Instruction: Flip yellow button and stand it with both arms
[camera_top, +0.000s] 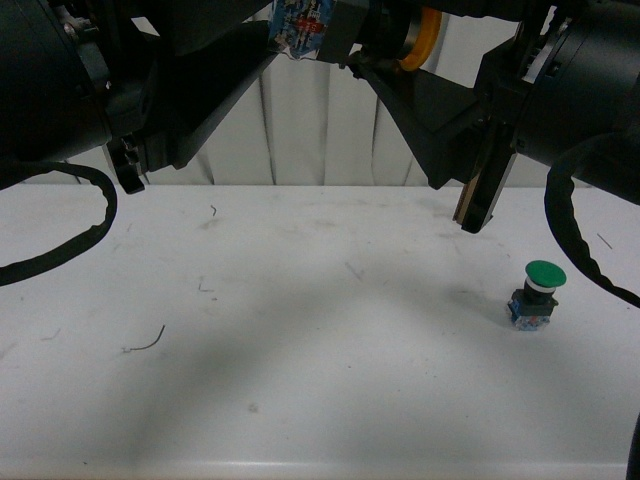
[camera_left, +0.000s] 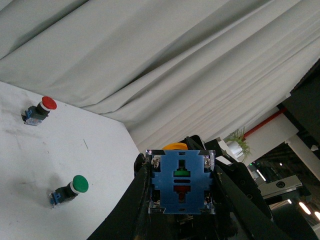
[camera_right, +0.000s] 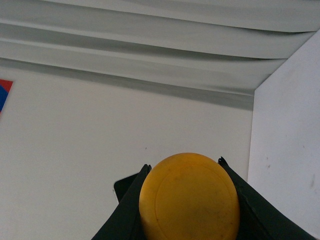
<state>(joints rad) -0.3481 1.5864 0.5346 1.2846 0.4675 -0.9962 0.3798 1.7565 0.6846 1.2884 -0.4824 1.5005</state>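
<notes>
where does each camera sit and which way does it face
Front view: on the body, facing forward over the white table to the curtain; both arms across the top.
Left wrist view: on the left arm, looking past the left gripper at the yellow button, blue base first; the red button and the green button beyond.
Right wrist view: on the right arm, past the right gripper at the button's yellow cap.
Shared: all show the yellow button; front and left wrist, the green button.
</notes>
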